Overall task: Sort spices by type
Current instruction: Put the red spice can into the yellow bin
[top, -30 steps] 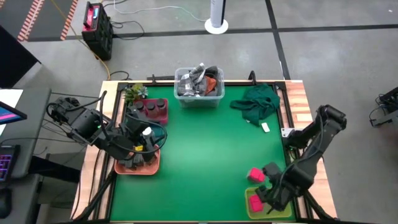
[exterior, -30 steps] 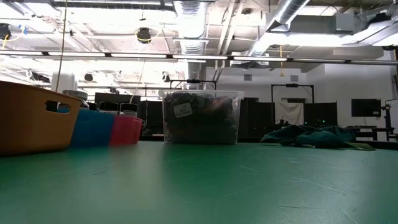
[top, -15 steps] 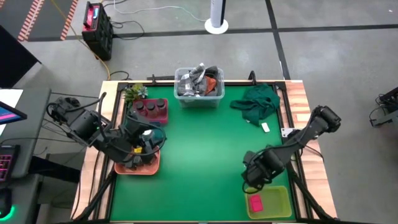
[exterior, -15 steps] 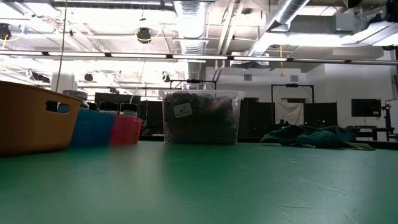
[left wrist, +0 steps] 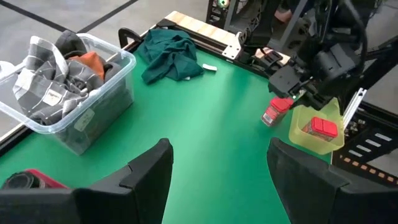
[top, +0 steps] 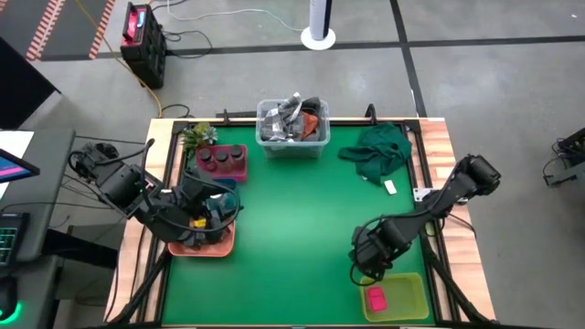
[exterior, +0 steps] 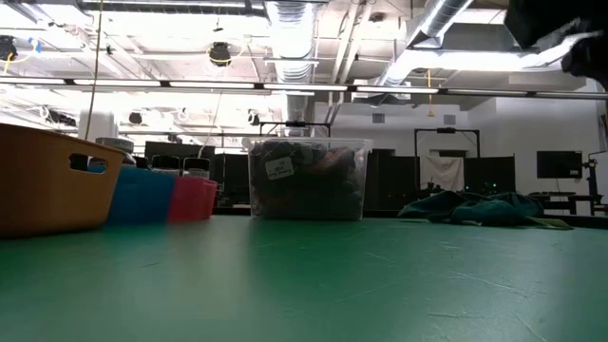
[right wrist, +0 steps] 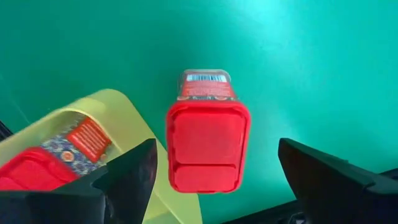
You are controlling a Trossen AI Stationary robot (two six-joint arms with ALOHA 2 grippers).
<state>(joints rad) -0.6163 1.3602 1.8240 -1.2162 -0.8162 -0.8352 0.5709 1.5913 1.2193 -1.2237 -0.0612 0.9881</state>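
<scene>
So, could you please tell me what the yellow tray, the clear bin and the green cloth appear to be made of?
The yellow tray looks like thin translucent plastic: its green-yellow wall lets light through. The clear bin seems to be rigid transparent plastic, since its contents show through the side. The green cloth looks like soft matte woven fabric, lying crumpled in folds.
</scene>
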